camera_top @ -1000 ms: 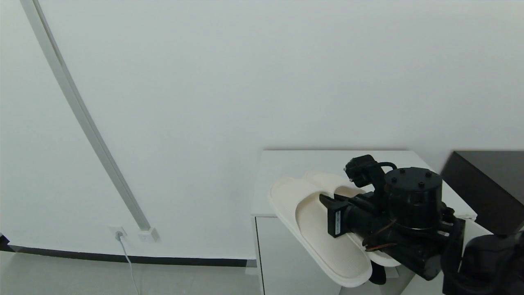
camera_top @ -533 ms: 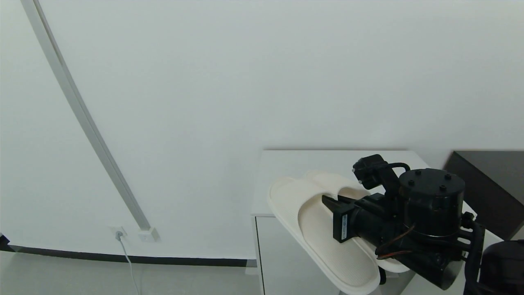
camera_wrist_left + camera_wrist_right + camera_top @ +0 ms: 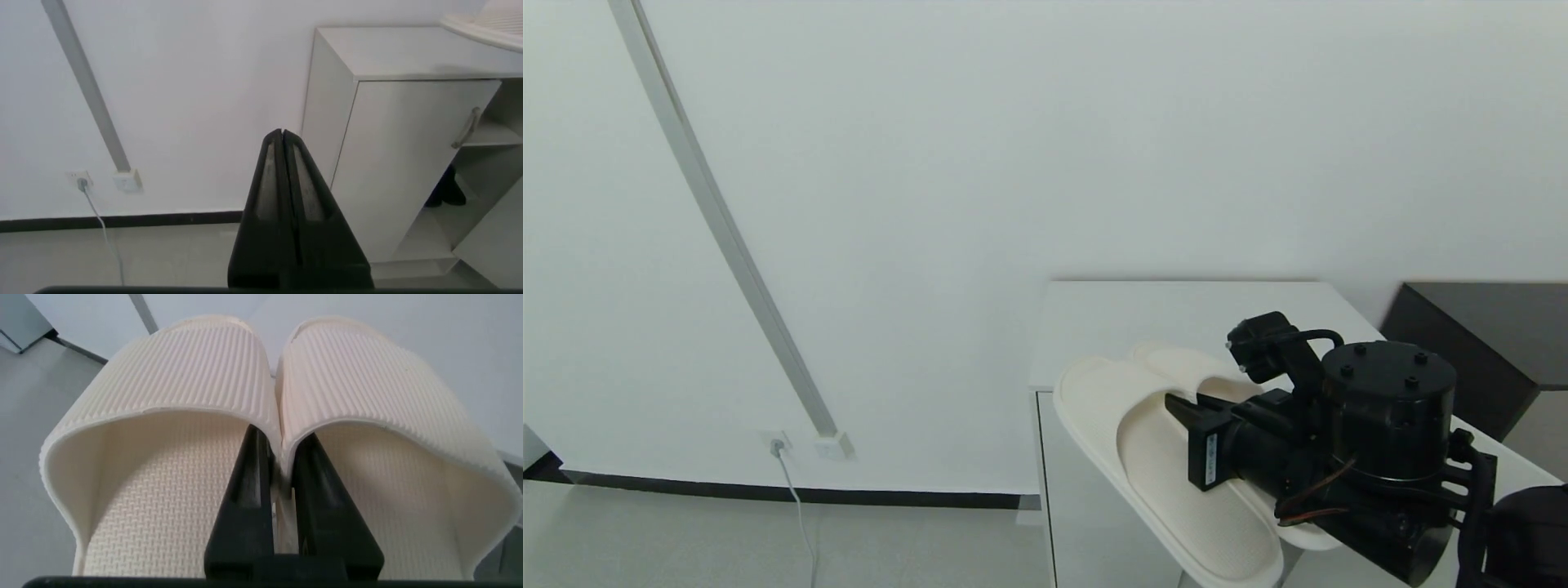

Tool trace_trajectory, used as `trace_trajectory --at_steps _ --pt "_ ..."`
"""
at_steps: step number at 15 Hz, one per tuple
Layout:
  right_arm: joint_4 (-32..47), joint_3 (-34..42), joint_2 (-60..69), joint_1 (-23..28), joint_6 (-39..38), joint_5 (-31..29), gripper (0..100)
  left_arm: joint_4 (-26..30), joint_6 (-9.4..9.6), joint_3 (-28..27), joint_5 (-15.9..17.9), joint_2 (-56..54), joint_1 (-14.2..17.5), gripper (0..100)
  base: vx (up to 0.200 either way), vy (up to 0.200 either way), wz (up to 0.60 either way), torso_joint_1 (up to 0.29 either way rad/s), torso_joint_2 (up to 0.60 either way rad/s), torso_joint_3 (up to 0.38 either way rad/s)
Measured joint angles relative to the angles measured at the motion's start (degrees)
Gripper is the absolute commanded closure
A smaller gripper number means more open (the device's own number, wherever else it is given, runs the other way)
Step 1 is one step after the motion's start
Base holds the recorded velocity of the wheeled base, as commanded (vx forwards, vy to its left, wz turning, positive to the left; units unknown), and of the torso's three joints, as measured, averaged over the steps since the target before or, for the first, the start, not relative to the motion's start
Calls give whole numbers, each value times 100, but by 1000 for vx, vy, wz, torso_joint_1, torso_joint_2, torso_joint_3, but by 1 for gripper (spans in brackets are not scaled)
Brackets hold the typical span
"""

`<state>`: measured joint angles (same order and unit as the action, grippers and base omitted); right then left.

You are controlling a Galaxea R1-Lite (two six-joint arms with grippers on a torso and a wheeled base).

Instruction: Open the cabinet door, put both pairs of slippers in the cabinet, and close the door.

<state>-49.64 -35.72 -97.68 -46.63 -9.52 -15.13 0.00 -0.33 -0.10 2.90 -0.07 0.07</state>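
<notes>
The right gripper (image 3: 282,483) is clenched on the pair of cream slippers (image 3: 204,400). Its two black fingers (image 3: 245,486) stand one in each slipper's opening and pinch the inner walls of both straps together, so the pair hangs side by side from this one grip, ribbed straps up and the patterned insoles facing the wrist.

In the head view the slippers (image 3: 1168,482) are held in the air and tilted. Their toe ends are high, over the front edge of the white cabinet (image 3: 1176,314). Their heels slope down in front of its face.

The left gripper (image 3: 283,188) is closed with nothing between its fingers, which are pressed flat against each other. It is held off the floor, facing the cabinet and well apart from the slippers.

From that wrist the cabinet door (image 3: 404,163) shows with a slim handle (image 3: 467,129) at its edge. Past the handle the inside is open to view, with a shelf (image 3: 494,135) and below it a dark thing (image 3: 448,189) too small to name.

The cabinet stands against a plain white wall. A grey strip (image 3: 719,220) runs down the wall to a small box near a socket (image 3: 778,445), and a cable (image 3: 800,514) drops from the socket to the floor. A dark piece of furniture (image 3: 1478,335) stands just beside the cabinet on the robot's right
</notes>
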Motion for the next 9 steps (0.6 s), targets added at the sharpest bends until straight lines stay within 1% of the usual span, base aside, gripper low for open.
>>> trace_trajectory --at_steps 2,9 --pt "-15 -9 0 -2 -2 -11 100 0 17 0 10 0 0 100 -200 0 0 10 2 2" --pt "-17 55 -2 -2 2 -11 100 2 17 0 0 0 0 100 0 0 0 0 0 0"
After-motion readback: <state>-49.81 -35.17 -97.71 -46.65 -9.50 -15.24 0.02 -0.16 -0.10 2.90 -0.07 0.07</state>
